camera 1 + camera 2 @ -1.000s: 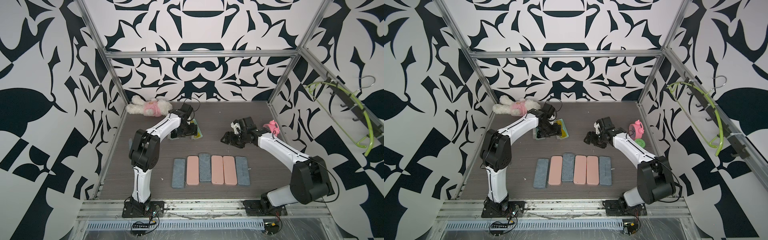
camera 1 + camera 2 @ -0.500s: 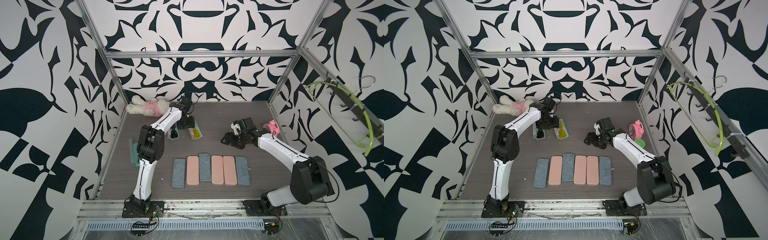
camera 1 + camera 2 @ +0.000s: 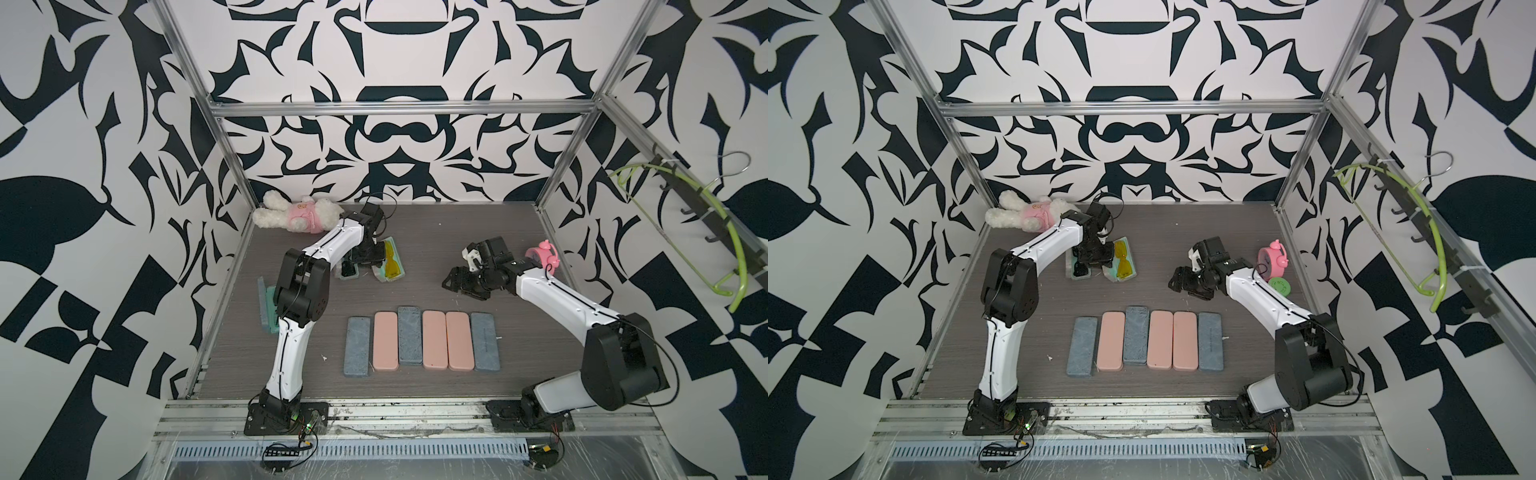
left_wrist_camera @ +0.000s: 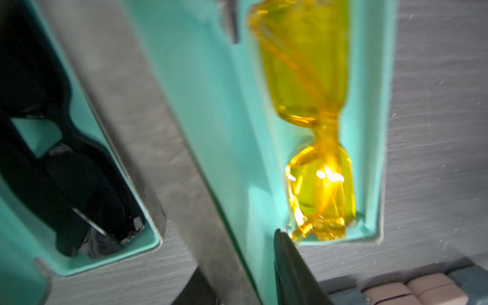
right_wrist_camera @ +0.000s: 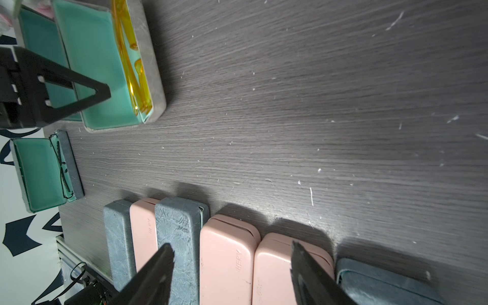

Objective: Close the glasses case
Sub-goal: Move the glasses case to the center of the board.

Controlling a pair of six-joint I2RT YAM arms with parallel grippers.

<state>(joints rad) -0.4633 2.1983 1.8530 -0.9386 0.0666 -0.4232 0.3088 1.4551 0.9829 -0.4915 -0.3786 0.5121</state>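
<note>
Behind the row of closed cases (image 3: pixel 422 340), toward its left end: glasses case (image 5: pixel 92 66) lies open on the surface (image 3: pixel 424 249), teal lining showing, yellow glasses (image 3: pixel 392 259) in the tray.

Left tool (image 3: pixel 368 262) sits right over the lid side of the case. Its body hides the hinge in both top views. The left wrist view is blurred. One finger (image 4: pixel 290 264) shows at the tray's corner, and a second dark tip is cut off by the frame edge. The lid wall stands between them; cannot tell whether they pinch it.

Second open case (image 3: pixel 348 271) with black glasses (image 4: pixel 79 184) lies just beside, partly under the arm.

Right tool (image 3: pixel 455 282) is behind the row's right end, well apart from the glasses case. Its wrist view shows the fingers (image 5: pixel 158 272) spread, nothing between them.
</note>
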